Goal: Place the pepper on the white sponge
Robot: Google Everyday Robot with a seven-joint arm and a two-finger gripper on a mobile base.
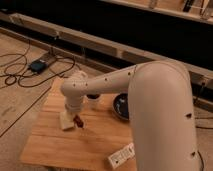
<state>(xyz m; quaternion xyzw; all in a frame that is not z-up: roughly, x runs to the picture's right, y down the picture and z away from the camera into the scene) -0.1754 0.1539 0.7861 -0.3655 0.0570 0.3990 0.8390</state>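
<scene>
Nearest, a white power strip (pixel 121 156) lies by the wooden table's (pixel 50 150) front edge. Mid-table, the gripper (pixel 76 116) is clenched on the pepper (pixel 78 121), just beside the white sponge (pixel 66 121). Behind sits a dark bowl (pixel 121 106), its contents unclear, partly blocked by the arm (pixel 160 115).

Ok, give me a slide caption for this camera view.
Gripper holding the pepper right beside the white sponge on a wooden table.

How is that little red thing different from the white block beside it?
The pepper is dark red, thin and tapered; the white sponge is cream and blocky. The pepper is held in the claw, while the white sponge lies beside it on the wooden table. Both are small.
</scene>
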